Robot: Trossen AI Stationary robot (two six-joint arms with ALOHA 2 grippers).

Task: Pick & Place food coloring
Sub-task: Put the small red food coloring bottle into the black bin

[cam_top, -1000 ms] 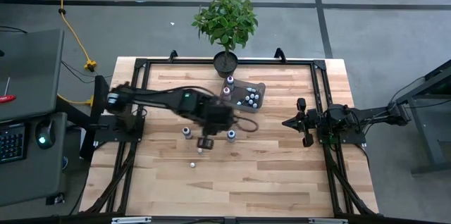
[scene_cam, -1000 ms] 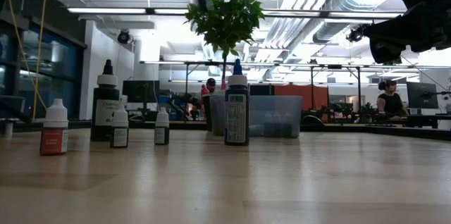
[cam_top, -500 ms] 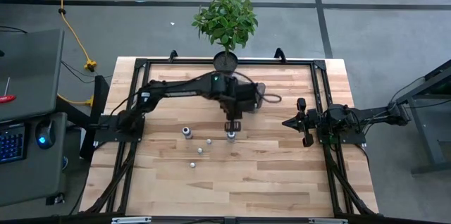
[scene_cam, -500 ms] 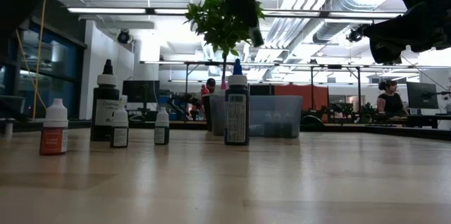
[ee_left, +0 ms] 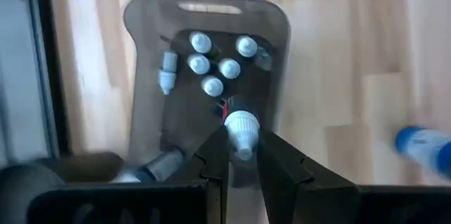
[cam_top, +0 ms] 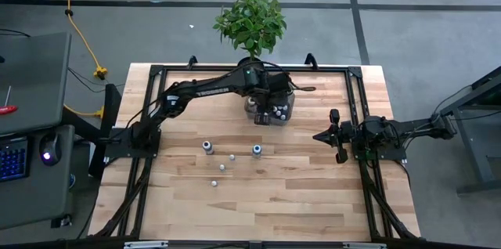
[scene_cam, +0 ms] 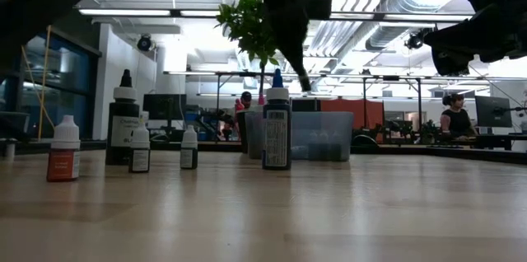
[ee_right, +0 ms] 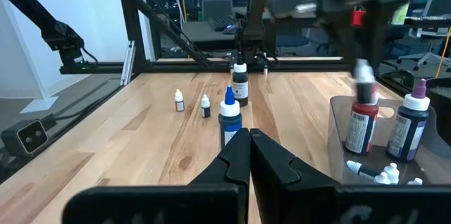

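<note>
The left tool [ee_left: 238,155] grips a white-capped food coloring bottle [ee_left: 240,127] directly above the clear bin [ee_left: 275,76], where more bottles [ee_left: 211,65] lie. Releasing off-centre could drop it on them or the rim. Right tool [ee_right: 249,148] waits shut. No label is readable.

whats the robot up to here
The left gripper holds a small white-capped food coloring bottle between its fingers, above the clear rectangular plastic bin near the potted green plant. Several bottles already lie in the bin. Five more stand out on the wooden table, among them a blue-capped bottle. The right gripper waits at the table's right side, fingers shut on nothing.
</note>
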